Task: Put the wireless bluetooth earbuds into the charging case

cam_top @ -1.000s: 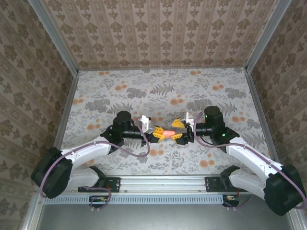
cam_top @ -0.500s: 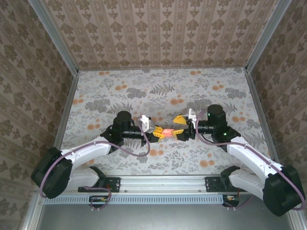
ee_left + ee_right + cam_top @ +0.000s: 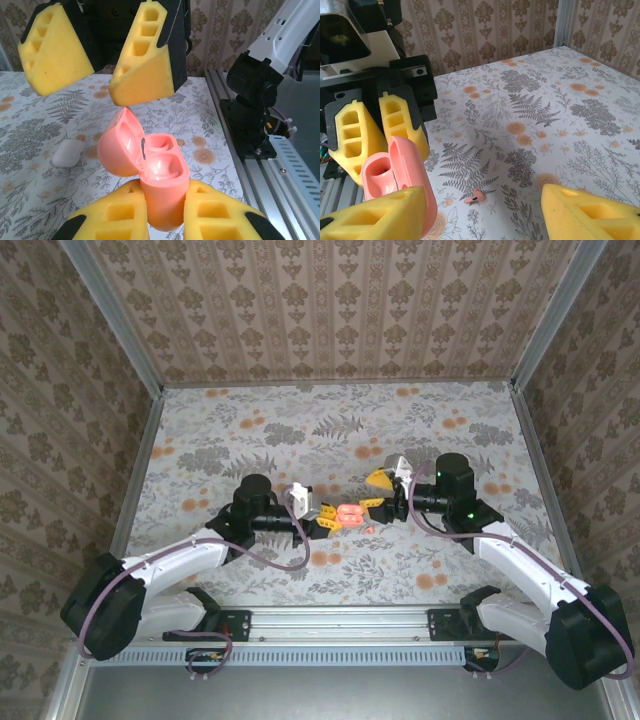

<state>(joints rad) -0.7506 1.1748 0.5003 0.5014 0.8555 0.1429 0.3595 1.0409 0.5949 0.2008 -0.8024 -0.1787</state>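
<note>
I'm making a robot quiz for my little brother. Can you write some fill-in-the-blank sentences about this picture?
1. The left gripper is shut on a charging case whose colour is ____.
2. The case's lid stands ____.
3. One small pink earbud lies loose on the ____.
4. The right gripper's open jaws hold ____.

Missing words: pink, open, table, nothing.
</note>
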